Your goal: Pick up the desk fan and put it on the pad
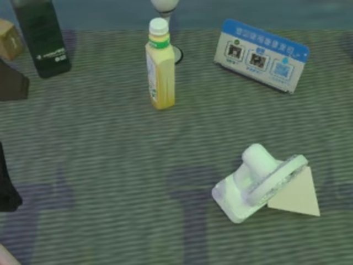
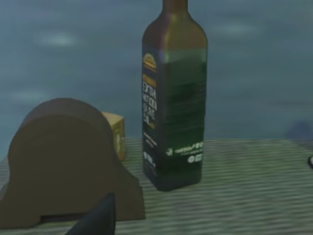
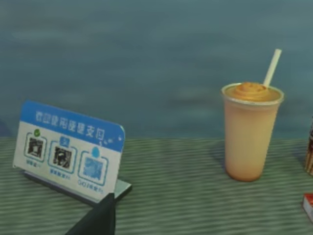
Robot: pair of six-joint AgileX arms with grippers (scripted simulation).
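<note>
The desk fan (image 1: 258,165) is white, with a flat base (image 1: 231,200), a stubby motor housing and a translucent ring guard (image 1: 278,175). It stands at the table's front right. The pad (image 1: 299,197) is a cream sheet showing as a triangle just right of the fan, partly covered by the guard and base. Neither gripper is near them. My left arm (image 1: 6,190) is parked at the left edge, and one dark finger (image 2: 100,218) shows in its wrist view. My right arm is out of the top view. Its wrist view shows one finger (image 3: 100,218) with nothing held.
A yellow juice bottle (image 1: 160,66) stands at the back middle, with a blue-and-white sign card (image 1: 260,54) to its right. A dark oil bottle (image 1: 43,38), a small box (image 1: 8,38) and a brown rounded block (image 2: 63,161) crowd the back left. An orange drink cup (image 3: 250,129) shows in the right wrist view.
</note>
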